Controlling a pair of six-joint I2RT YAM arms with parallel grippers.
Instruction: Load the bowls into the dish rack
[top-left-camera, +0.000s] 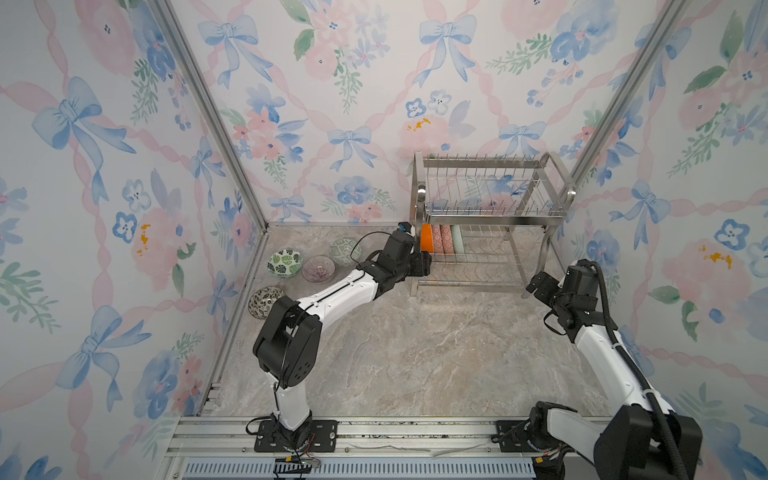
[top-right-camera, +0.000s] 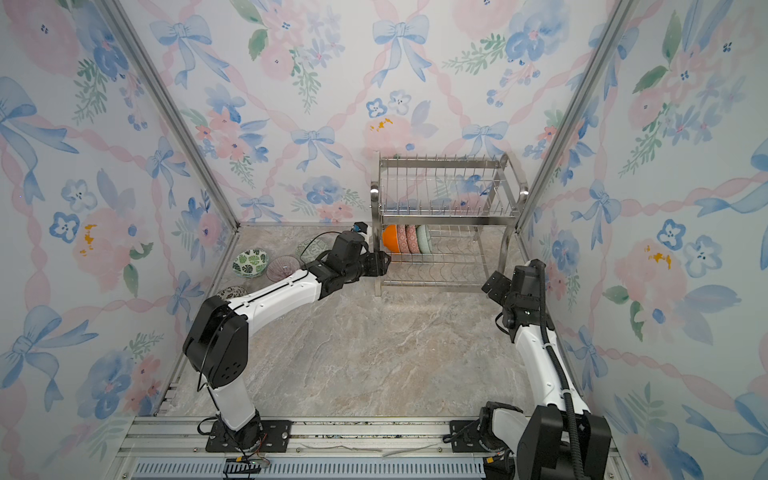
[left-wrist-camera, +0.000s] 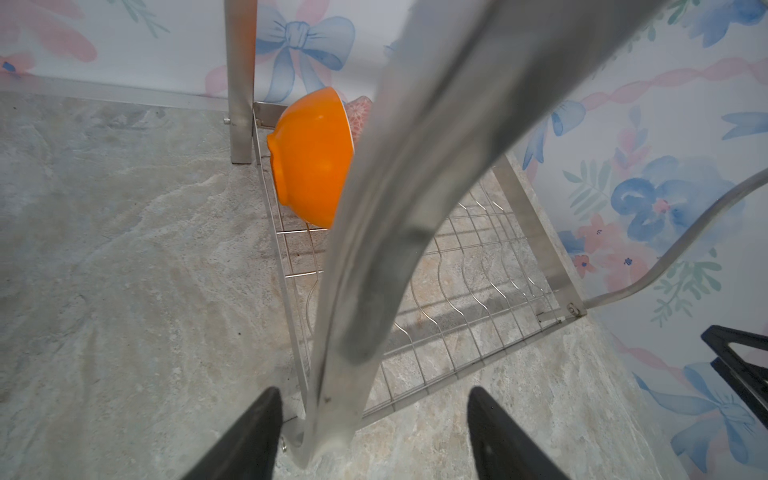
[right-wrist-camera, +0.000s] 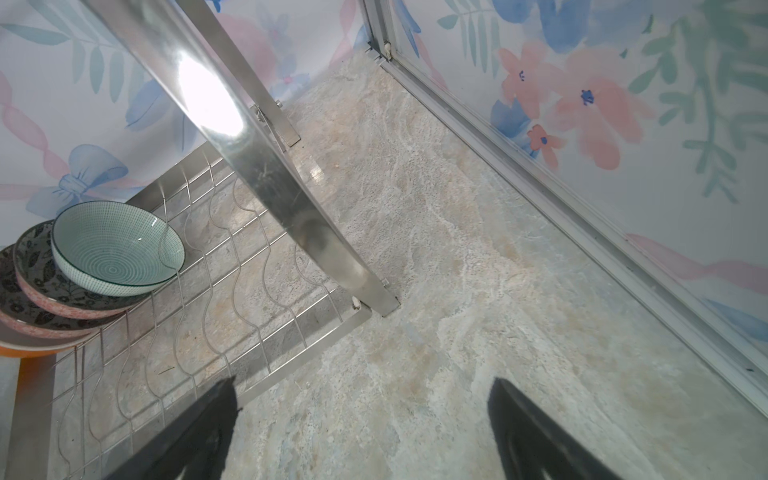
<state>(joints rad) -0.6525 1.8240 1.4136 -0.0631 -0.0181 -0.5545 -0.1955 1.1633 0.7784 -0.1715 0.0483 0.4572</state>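
The orange bowl (top-left-camera: 427, 243) stands on edge at the left end of the dish rack (top-left-camera: 494, 215), on its lower tier. Two pink-patterned bowls (top-left-camera: 437, 240) and a pale green bowl (right-wrist-camera: 116, 247) are lined up beside it. Four more sit on the bench (top-left-camera: 415, 353), off to the left: a green-leaf bowl (top-left-camera: 284, 262), a purple-lined bowl (top-left-camera: 318, 268), a green geometric bowl (top-left-camera: 344, 250) and a dark-leaf bowl (top-left-camera: 266, 302). The left claw (left-wrist-camera: 374, 392) hangs at the rack's left side leg, jaws parted and empty. The right claw (right-wrist-camera: 363, 382) hovers near the right leg, spread wide, gripping nothing.
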